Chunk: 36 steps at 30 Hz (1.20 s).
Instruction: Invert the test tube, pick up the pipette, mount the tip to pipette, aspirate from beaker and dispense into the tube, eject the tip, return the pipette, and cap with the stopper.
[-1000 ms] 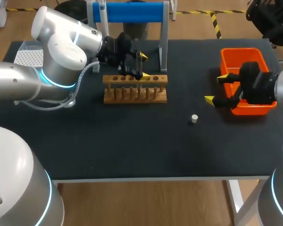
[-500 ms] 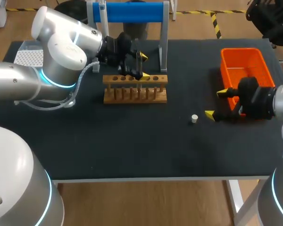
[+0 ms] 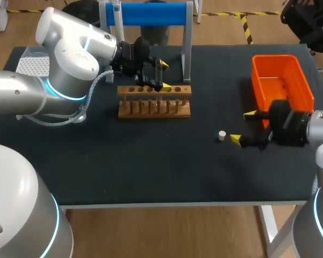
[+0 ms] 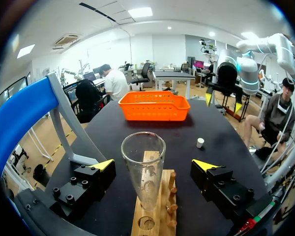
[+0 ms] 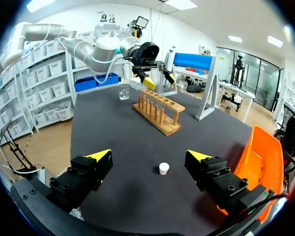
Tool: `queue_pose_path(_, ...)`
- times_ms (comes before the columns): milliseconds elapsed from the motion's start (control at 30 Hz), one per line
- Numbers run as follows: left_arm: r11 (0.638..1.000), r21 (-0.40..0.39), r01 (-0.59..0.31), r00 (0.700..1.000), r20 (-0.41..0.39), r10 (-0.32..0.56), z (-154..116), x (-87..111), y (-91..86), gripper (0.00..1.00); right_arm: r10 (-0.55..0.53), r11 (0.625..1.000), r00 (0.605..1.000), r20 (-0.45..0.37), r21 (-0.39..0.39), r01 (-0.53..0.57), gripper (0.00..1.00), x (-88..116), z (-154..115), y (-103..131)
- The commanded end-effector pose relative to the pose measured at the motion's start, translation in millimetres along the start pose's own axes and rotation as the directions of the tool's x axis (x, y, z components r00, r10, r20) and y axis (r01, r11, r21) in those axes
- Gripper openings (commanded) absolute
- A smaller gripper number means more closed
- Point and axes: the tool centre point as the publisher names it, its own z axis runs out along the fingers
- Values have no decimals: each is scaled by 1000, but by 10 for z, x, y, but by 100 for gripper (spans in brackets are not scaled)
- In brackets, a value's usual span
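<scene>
Head: right gripper (image 3: 243,126) wide open and empty, just right of the stopper (image 3: 222,135); I'd centre both fingers on it and grip low, since it probably tips easily. Left wrist: left gripper (image 4: 155,164) open, test tube (image 4: 143,169) upright in the rack (image 4: 150,216) between its fingers, untouched. Right wrist: stopper (image 5: 163,168) just ahead. No legible labels.

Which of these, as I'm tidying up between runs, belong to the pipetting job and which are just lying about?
Belong to the job: test tube standing in the wooden rack, between the left gripper's open fingers; white stopper ahead of the right gripper; beaker; perforated white box, probably the tips.
Not named in the task: orange basket; blue-barred stand.
</scene>
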Motion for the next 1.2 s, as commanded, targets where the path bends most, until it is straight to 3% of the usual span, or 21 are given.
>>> queue_pose_path(33,1000,-2,0,1000,-5,0,-11,-6,-1,100,0,1000,1000,11,-29,0,100,29,74,-78)
queue_pose_path(633,1000,-2,0,1000,-5,0,-11,-6,-1,100,17,999,1000,27,-35,-16,100,102,303,-281)
queue_pose_path(1200,1000,-2,0,1000,-5,0,-11,-6,-1,100,63,997,995,75,46,-66,100,74,560,-346)
